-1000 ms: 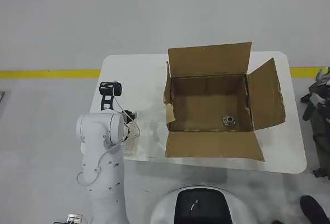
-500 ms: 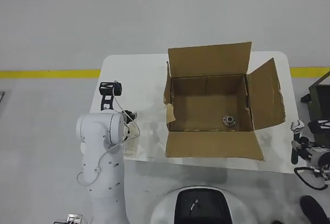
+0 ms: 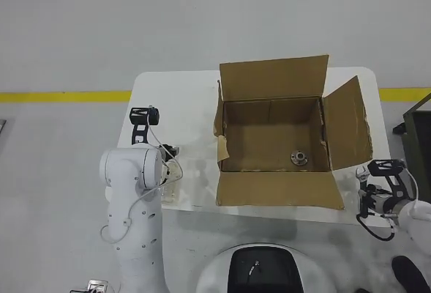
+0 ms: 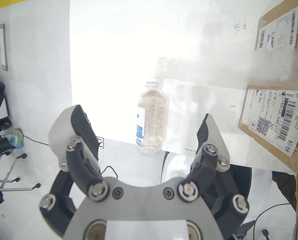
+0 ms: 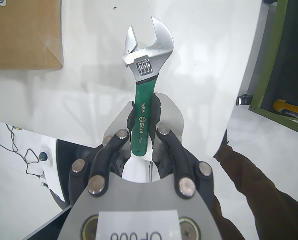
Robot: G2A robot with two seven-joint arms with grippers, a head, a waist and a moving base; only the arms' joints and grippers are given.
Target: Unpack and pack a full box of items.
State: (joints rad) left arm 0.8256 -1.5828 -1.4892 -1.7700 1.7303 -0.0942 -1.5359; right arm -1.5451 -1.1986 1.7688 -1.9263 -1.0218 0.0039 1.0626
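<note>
Right wrist view, right gripper (image 5: 144, 112) clamped on green-handled steel adjustable wrench (image 5: 147, 58), left gripper (image 4: 142, 122) spread wide, empty, near clear plastic bottle (image 4: 152, 116)

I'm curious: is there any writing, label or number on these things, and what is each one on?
wrench: white print along the green handle, a maker's mark, a size and a number; not read off here.
box: white shipping labels with barcodes, numbers and a square code; not read off.
bottle: blue and white label, too small to read.
</note>
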